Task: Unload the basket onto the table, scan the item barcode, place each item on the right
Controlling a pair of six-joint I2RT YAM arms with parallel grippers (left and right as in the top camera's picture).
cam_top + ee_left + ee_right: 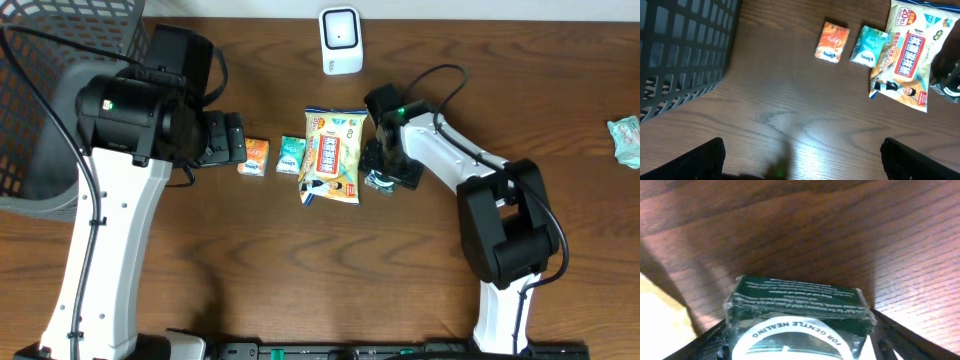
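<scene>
Dark green box just right of snack bag on desk, long axis lying flat, running jaw to jaw; round white label faces up at wrist camera. Right jaws closing on box ends. Left jaws wide open, empty, left of snack bag

On the brown wooden table, a small orange packet, a small teal packet and a yellow printed snack bag lie in a row, below a white upright barcode scanner. The right gripper sits over a small dark box just right of the bag. A dark mesh basket stands at the far left.
</scene>
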